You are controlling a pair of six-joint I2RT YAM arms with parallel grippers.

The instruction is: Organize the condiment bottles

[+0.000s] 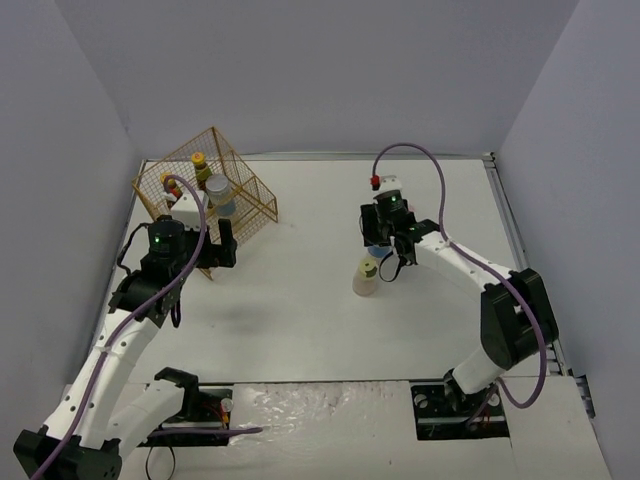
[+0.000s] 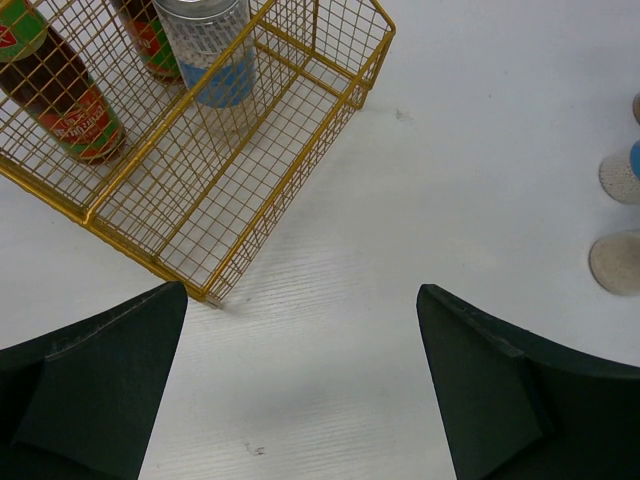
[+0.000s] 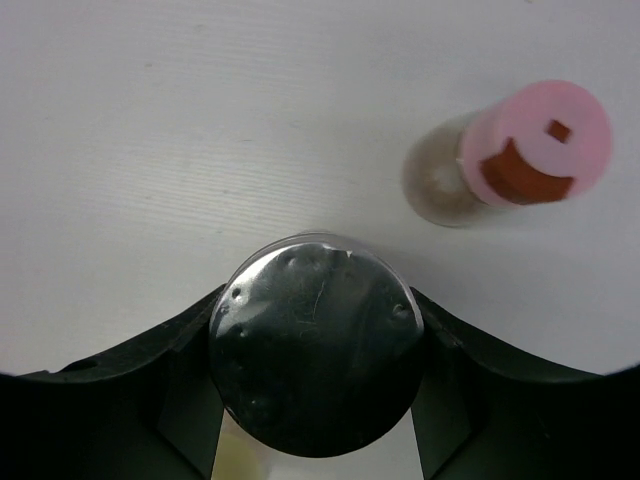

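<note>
Right claw (image 3: 318, 325) is clamped on the silver-lidded bottle (image 3: 315, 360), a finger hard against each side of its lid, and the pink-capped bottle (image 3: 535, 140) stands on the bench (image 3: 150, 130) just ahead to its right. Left claw (image 2: 302, 300) hangs wide open, gripping nothing. The gold wire basket (image 2: 290, 170), ahead to its left, holds two dark bottles (image 2: 70, 100) and a blue-labelled bottle (image 2: 215, 60).

Silver-lidded bottle (image 3: 318, 345) stands upright (pink-capped bottle (image 3: 520, 155) upright nearby).
</note>
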